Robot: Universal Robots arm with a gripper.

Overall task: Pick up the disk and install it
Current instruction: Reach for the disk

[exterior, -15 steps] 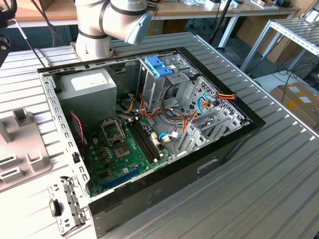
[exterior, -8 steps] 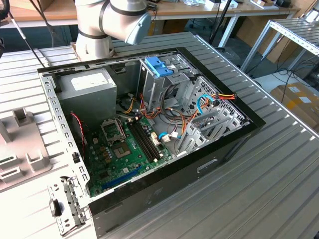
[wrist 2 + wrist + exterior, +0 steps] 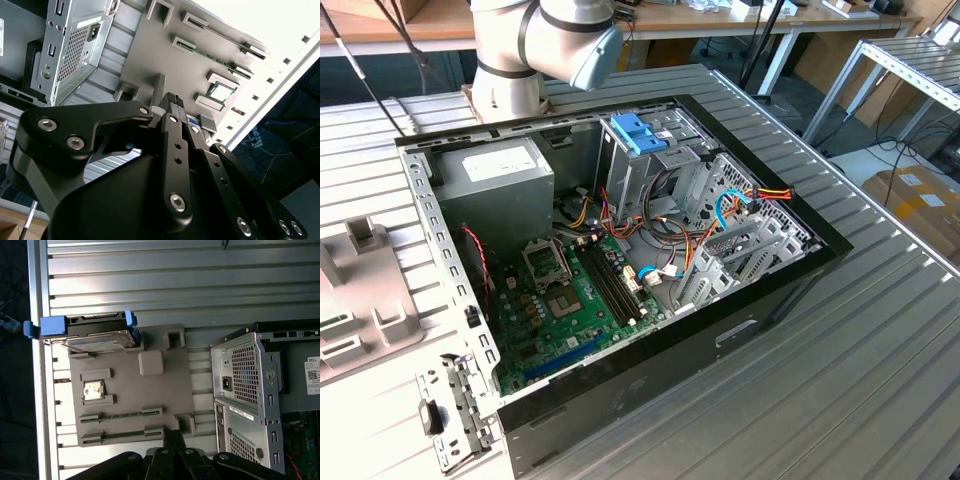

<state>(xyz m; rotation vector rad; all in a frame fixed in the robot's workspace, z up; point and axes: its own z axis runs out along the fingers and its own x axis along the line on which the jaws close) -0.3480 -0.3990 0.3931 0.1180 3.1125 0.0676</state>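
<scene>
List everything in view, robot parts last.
disk: one, silver with blue bracket, on the fixture tray's end
fixture tray: one, grey, on the table beside the computer case
processor chip: one, silver, in the tray
computer case: one, black, on the table
power supply: one, grey, in the case
motherboard: one, green, in the case
drive cage: one, grey, blue tabs, in the case
robot arm: one, grey, beyond the case
end effector: one, black, shut, empty, apart from the disk
</scene>
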